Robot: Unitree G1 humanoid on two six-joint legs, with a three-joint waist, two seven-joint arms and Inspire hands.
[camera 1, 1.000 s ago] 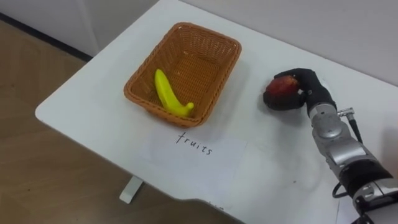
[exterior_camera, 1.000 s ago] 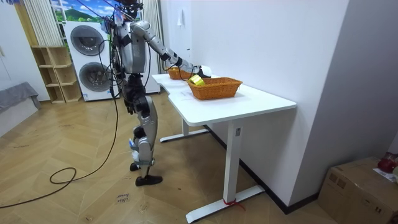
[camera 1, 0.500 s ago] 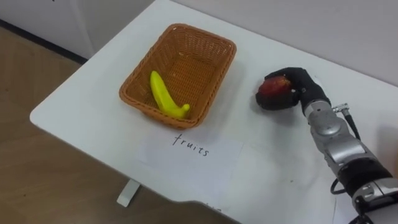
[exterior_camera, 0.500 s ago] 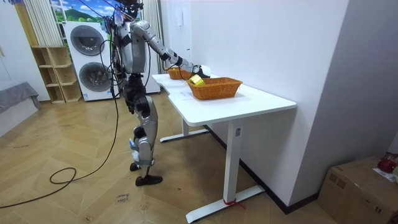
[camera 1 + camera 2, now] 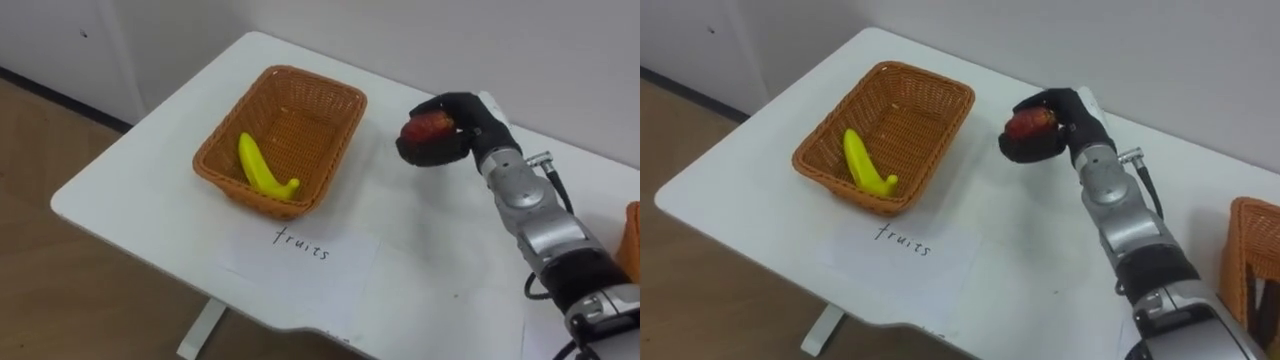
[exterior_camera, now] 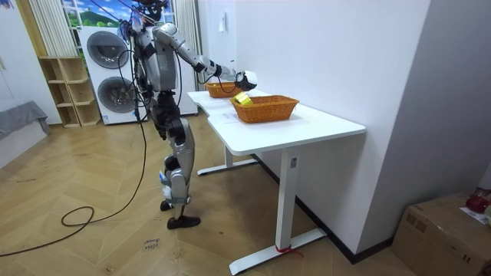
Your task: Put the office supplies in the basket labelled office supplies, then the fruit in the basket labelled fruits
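Observation:
My right hand (image 5: 452,125) (image 5: 1052,122) is shut on a red apple (image 5: 427,128) (image 5: 1030,123) and holds it above the white table (image 5: 150,170), just right of the fruit basket. That wicker basket (image 5: 330,100) (image 5: 820,140) holds a yellow banana (image 5: 259,167) (image 5: 862,164). A paper sheet (image 5: 300,250) lettered "fruits" lies in front of the basket. In the room view I stand at the table's end with my right arm stretched over it, the hand (image 6: 247,79) raised between the baskets.
A second wicker basket (image 5: 1250,255) stands at the table's right edge; its contents are hidden. The table's near-left corner (image 5: 70,195) drops to wooden floor. A wall runs along the table's far side.
My right hand has lifted the apple off the table and carried it a little left and up. The view has also shifted slightly.

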